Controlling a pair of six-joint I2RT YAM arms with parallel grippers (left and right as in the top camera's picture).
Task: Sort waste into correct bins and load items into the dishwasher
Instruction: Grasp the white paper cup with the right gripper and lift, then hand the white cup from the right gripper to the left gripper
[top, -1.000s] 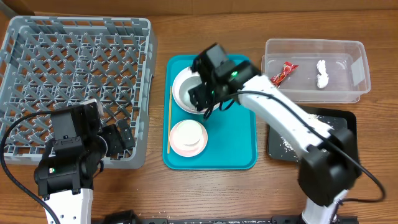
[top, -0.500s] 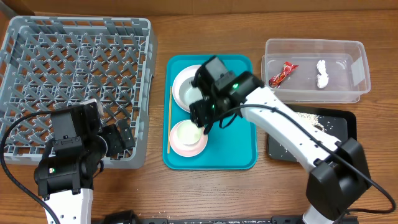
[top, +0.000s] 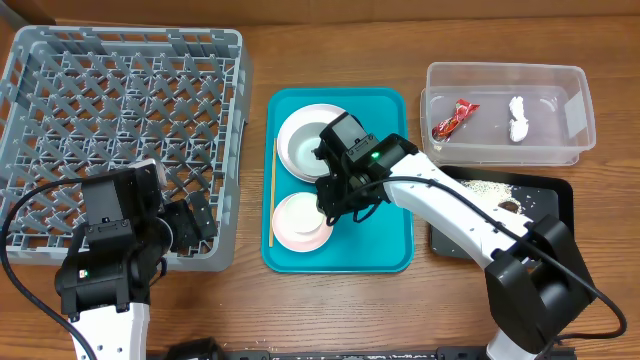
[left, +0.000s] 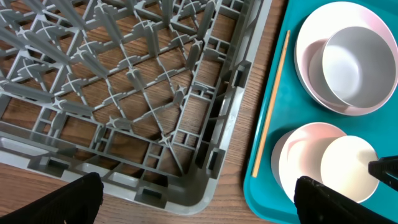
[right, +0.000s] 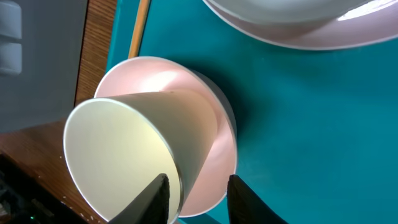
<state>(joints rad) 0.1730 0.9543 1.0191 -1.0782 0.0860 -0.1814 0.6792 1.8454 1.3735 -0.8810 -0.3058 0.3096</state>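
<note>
Over the last 1 second the right arm has swung from above the white round bowl (top: 303, 146) at the far end of the teal plastic tray (top: 385, 245) down to the pink round plate (right: 208, 118) nearer the robot. The right end effector (right: 199, 199) now sits low over that plate. Its 2 fingers are spread and straddle the side of the white cup (right: 121, 149), which stands upright on the plate with its mouth toward the wrist camera. The fingers have not pinched it, so nothing is grasped yet.

This looks like the approach for picking out the cup, probably a dish bound for the grey plastic dishwasher rack. Closing on the thin wall may dent it or nudge the plate.

The left end effector (left: 199, 200) has not moved. It is spread wide and empty beside the near corner of the grey plastic dishwasher rack (top: 120, 120). The thin wooden stick (top: 272, 195) is unchanged along the tray's left edge.
</note>
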